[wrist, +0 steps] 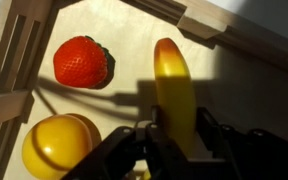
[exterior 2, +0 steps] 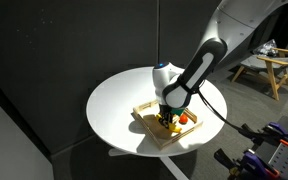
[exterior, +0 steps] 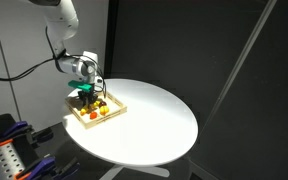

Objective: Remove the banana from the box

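In the wrist view the yellow banana (wrist: 172, 85) lies in the light-wood box (wrist: 209, 20) and runs straight between my two dark fingers. My gripper (wrist: 174, 140) is closing on the banana's near end, with a finger on each side. In both exterior views the gripper (exterior: 84, 97) (exterior 2: 167, 118) reaches down into the box (exterior: 115, 110) (exterior 2: 144, 112), which sits near the edge of the round white table (exterior: 154, 120) (exterior 2: 124, 95). The banana shows below the gripper in the second of those views.
A red strawberry (wrist: 81, 60) and a round yellow fruit (wrist: 56, 142) lie in the box just left of the banana. Small orange and red items (exterior 2: 184, 118) show in the box beside the gripper. Dark walls stand behind the table.
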Tool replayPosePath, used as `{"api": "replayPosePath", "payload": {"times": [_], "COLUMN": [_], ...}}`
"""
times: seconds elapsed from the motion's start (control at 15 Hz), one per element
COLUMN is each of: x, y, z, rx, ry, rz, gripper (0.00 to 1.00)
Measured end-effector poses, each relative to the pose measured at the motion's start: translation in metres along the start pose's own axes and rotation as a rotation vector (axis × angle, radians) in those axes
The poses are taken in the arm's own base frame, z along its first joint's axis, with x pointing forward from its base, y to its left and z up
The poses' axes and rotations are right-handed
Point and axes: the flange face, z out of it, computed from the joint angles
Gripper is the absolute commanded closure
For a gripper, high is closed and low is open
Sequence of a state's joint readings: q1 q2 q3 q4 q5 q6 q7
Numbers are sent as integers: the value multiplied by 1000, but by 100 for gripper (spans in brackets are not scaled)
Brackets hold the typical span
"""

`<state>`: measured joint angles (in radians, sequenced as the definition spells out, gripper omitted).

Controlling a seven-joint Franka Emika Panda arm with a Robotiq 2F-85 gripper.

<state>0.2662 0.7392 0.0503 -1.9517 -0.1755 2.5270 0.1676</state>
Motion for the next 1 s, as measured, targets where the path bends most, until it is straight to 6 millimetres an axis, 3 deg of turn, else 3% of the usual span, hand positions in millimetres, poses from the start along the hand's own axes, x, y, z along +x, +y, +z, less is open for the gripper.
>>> {"api": "replayPosePath", "payload": {"times": [0.47,1.0], "x": [1,2], "y": [-5,-10], "z": [-5,-42], "rx": [-9,-25], "ry": [-18,-22], "rz": [-10,-26], "gripper": [86,86]}}
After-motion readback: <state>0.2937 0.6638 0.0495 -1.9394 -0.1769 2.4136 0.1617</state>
